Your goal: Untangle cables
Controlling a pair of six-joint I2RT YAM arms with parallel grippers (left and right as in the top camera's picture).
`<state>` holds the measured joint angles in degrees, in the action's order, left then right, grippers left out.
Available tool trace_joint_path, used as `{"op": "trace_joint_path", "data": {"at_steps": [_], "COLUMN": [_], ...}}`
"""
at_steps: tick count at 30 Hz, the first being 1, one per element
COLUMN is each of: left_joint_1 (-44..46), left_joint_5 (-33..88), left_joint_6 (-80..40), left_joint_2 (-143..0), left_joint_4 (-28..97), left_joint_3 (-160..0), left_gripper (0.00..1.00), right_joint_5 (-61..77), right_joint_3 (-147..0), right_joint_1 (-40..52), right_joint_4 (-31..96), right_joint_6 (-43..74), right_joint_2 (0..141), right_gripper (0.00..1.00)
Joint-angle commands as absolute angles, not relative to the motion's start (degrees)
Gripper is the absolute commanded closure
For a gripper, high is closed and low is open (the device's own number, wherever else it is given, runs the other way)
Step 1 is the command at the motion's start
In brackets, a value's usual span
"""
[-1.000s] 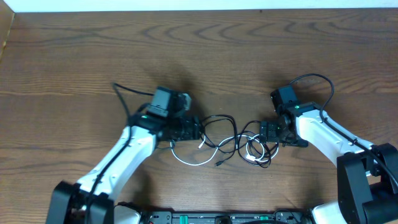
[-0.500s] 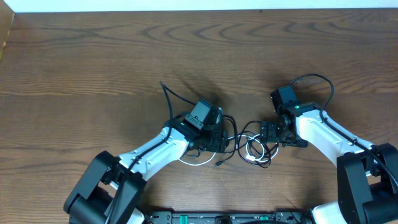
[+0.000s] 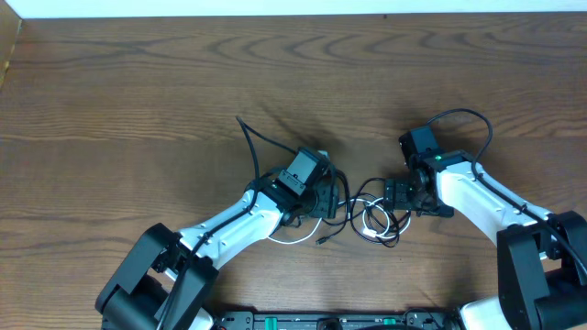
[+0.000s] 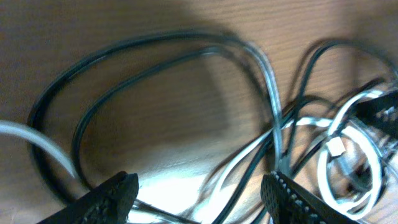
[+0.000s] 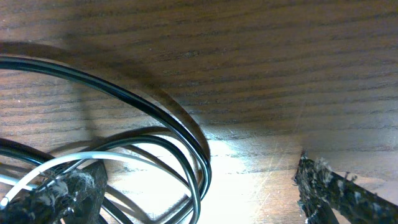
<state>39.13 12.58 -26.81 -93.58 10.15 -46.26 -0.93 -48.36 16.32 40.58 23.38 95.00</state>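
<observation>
Once leftward, left end effector (image 4: 200, 194) amid cables (image 3: 374, 223)

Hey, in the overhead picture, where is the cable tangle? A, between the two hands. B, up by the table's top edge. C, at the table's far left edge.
A: the cables lie bunched on the table between the left hand and the right hand.

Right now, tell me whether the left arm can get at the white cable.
Probably yes: the left gripper hangs open low over the white cable, which runs uncovered between its fingers, though black cables cross it.
</observation>
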Motion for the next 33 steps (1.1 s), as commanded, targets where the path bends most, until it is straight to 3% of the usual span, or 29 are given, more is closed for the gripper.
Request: {"op": "trace_joint_path", "data": {"at_steps": [1, 19, 33], "left_joint_1": [39.35, 35.03, 2.72], "left_joint_5": [12.95, -8.36, -13.78], "left_joint_6": [-29.47, -29.02, -28.58], "left_joint_2": [-94.41, -94.41, -94.39], "left_joint_4": [7.77, 23.4, 28.97], "left_joint_3": [-46.63, -42.48, -42.48], "left_gripper": [0.31, 0.32, 0.32], "right_joint_5": [4.67, 4.64, -2.42], "right_joint_3": [-45.98, -45.95, -45.95], "right_joint_1": [16.6, 16.6, 16.58], "right_joint_4": [40.69, 40.95, 44.18], "right_joint_6": [23.07, 23.03, 22.59], "right_joint_2": [97.73, 97.73, 97.73], "right_gripper": [0.06, 0.06, 0.04]}}
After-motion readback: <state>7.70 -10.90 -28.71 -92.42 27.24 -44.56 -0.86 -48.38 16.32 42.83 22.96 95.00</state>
